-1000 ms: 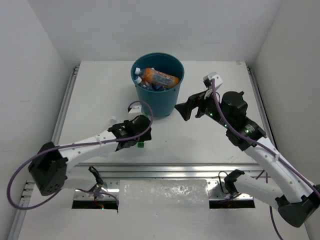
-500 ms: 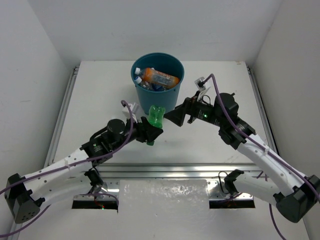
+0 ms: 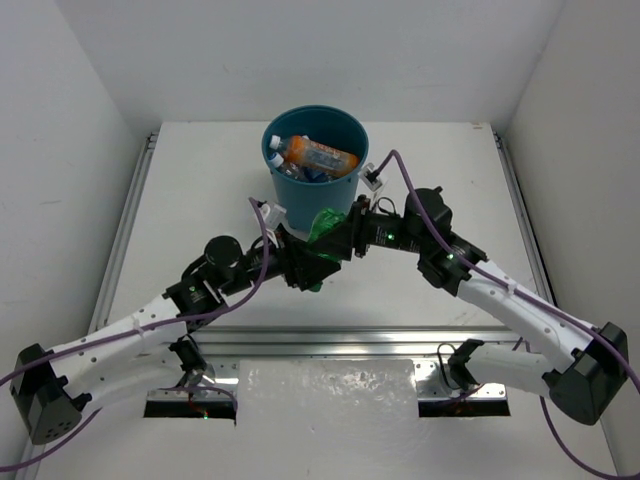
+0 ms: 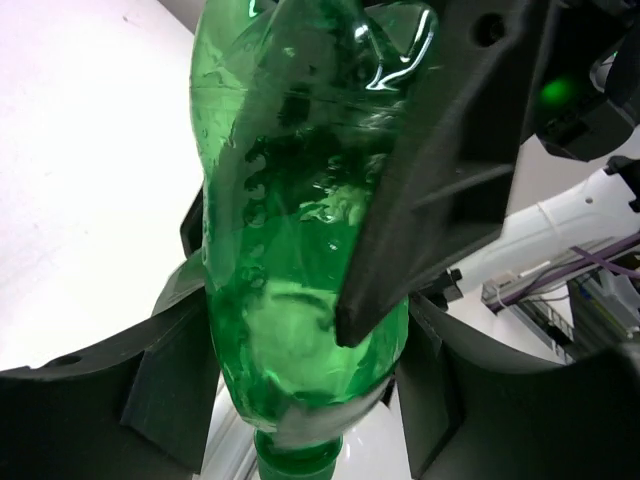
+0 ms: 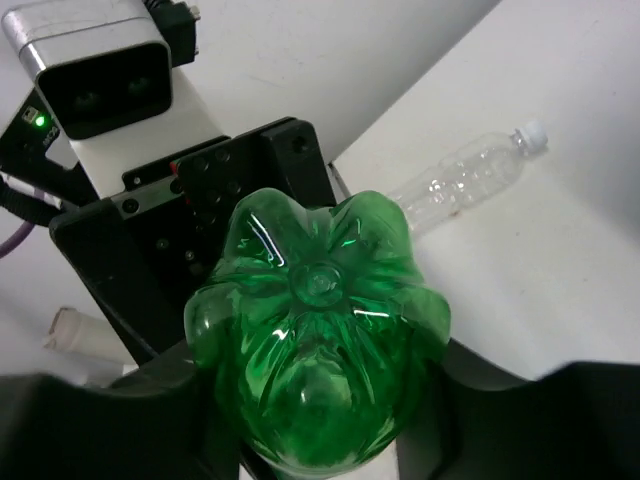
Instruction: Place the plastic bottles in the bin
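A green plastic bottle (image 3: 324,222) hangs in the air just in front of the dark teal bin (image 3: 338,200), cap down. My left gripper (image 3: 312,255) is shut on its lower body (image 4: 290,250), a finger (image 4: 165,400) on each side. My right gripper (image 3: 338,240) is shut on the same bottle; one of its fingers (image 4: 440,170) lies across the bottle, whose base (image 5: 320,300) fills the right wrist view. Inside the bin lie an orange bottle (image 3: 320,156) and several other bottles. A clear bottle (image 5: 465,180) lies on the table.
The bin stands at the back middle of the white table (image 3: 200,190), close behind both grippers. White walls close off the left, right and back. A metal rail (image 3: 320,340) runs along the near edge. The left wrist camera (image 5: 95,70) is close to my right gripper.
My left arm has lifted the green bottle off the table toward the bin. My right gripper has swung left to meet it and shut on the bottle.
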Available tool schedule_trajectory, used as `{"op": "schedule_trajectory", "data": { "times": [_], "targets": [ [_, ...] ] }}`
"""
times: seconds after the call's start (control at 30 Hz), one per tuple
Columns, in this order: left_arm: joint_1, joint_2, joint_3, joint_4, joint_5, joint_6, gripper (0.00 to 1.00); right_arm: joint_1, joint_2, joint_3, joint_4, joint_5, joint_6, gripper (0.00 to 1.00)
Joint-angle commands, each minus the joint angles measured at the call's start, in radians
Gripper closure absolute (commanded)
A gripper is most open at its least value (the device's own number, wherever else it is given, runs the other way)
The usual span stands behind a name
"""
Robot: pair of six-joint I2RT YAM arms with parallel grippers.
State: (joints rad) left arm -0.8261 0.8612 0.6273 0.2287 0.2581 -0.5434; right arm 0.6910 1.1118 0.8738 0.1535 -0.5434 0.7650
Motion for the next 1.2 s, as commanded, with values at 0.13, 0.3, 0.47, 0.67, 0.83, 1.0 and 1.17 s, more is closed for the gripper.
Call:
{"op": "schedule_trajectory", "data": {
  "times": [0.13, 0.3, 0.47, 0.67, 0.83, 1.0, 1.17],
  "targets": [
    [-0.008, 0.042, 0.120, 0.022, -0.046, 0.043, 0.55, 0.002, -0.036, 0.037, 0.078, 0.019, 0.006, 1.00],
    [-0.008, 0.052, 0.147, -0.002, -0.082, 0.046, 0.25, 0.001, -0.047, 0.048, 0.051, 0.106, 0.010, 1.00],
    [-0.008, 0.047, 0.163, -0.046, -0.120, 0.046, 0.11, -0.004, -0.040, 0.088, 0.009, 0.166, -0.009, 1.00],
    [-0.008, 0.029, 0.216, -0.122, -0.216, 0.063, 0.04, -0.021, -0.003, 0.187, -0.043, 0.233, -0.039, 1.00],
    [-0.008, 0.012, 0.302, -0.270, -0.382, 0.086, 0.02, -0.060, 0.069, 0.330, -0.138, 0.275, -0.099, 1.00],
    [-0.007, -0.056, 0.380, -0.451, -0.606, 0.082, 0.00, -0.119, 0.212, 0.548, -0.239, 0.300, -0.167, 1.00],
    [-0.007, -0.027, 0.498, -0.699, -0.860, 0.010, 0.00, -0.133, 0.319, 0.665, -0.213, 0.388, -0.300, 1.00]
  ]
}}
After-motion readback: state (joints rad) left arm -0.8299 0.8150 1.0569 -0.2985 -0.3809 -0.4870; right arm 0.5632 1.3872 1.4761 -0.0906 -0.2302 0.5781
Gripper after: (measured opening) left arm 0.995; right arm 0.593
